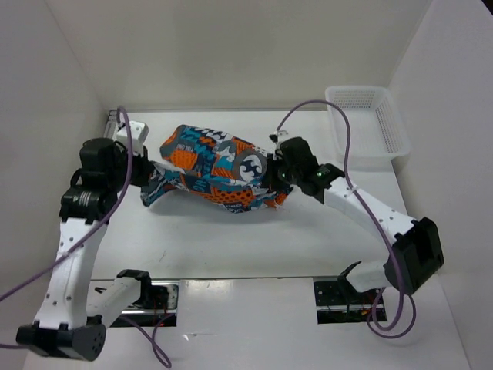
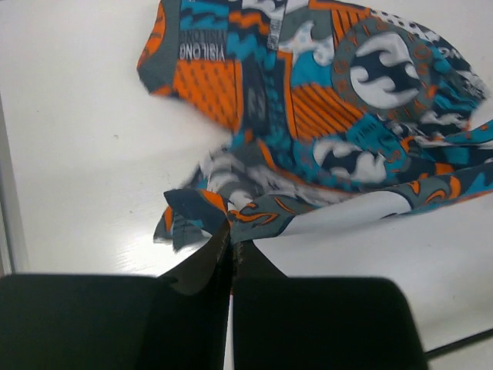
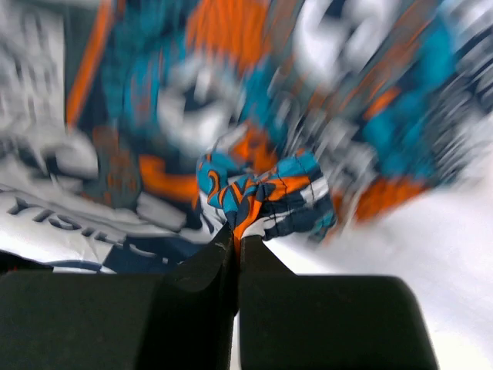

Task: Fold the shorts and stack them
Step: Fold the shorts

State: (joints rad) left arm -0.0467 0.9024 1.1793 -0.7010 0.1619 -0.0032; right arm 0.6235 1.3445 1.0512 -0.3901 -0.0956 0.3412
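The shorts (image 1: 216,166), printed in teal, orange, black and white, hang stretched between my two grippers above the middle of the table. My left gripper (image 1: 148,179) is shut on the shorts' left edge, seen pinched at its fingertips in the left wrist view (image 2: 231,225). My right gripper (image 1: 276,173) is shut on a bunched fold at the shorts' right edge, seen in the right wrist view (image 3: 236,231). The rest of the shorts (image 2: 323,100) spread out beyond the left fingers. The shorts (image 3: 254,116) fill the blurred right wrist view.
A white mesh basket (image 1: 368,127) stands at the back right of the white table (image 1: 231,247). White walls close in the left, back and right. My left gripper's camera mount sits near the back left corner.
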